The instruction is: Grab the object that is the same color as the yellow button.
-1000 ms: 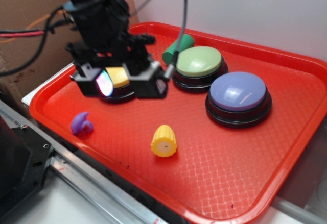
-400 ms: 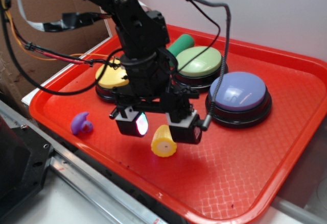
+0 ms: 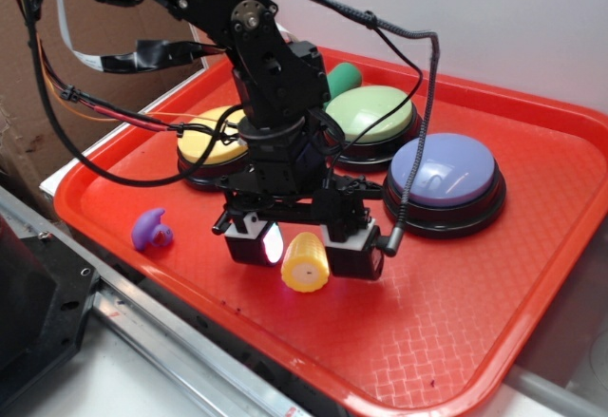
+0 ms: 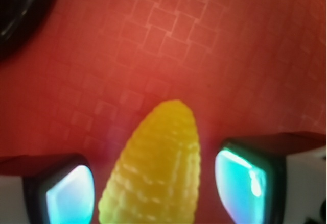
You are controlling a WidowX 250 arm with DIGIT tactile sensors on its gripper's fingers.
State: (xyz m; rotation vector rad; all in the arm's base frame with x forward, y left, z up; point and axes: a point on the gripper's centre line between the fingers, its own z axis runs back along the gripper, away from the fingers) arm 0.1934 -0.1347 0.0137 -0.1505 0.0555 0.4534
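The object is a small yellow ribbed corn-shaped toy [image 3: 306, 262] lying on the red tray [image 3: 446, 322], its flat round end with a hole facing the front edge. My gripper [image 3: 304, 246] is down at the tray, open, one finger on each side of the toy. In the wrist view the toy [image 4: 156, 168] lies between the two glowing pads [image 4: 69, 196], with a gap on either side and no touch that I can see. The yellow button [image 3: 204, 142] sits behind the arm at the tray's left, partly hidden by it.
A pale green button [image 3: 372, 113] and a lavender-blue button [image 3: 444, 172] stand at the back right. A green cylinder [image 3: 344, 77] lies behind the green button. A small purple toy [image 3: 152, 230] rests near the tray's front left rim. Cables hang around the arm.
The gripper moved from above the yellow button forward and right, then came down until its fingers stand on both sides of the yellow toy. The toy has not moved.
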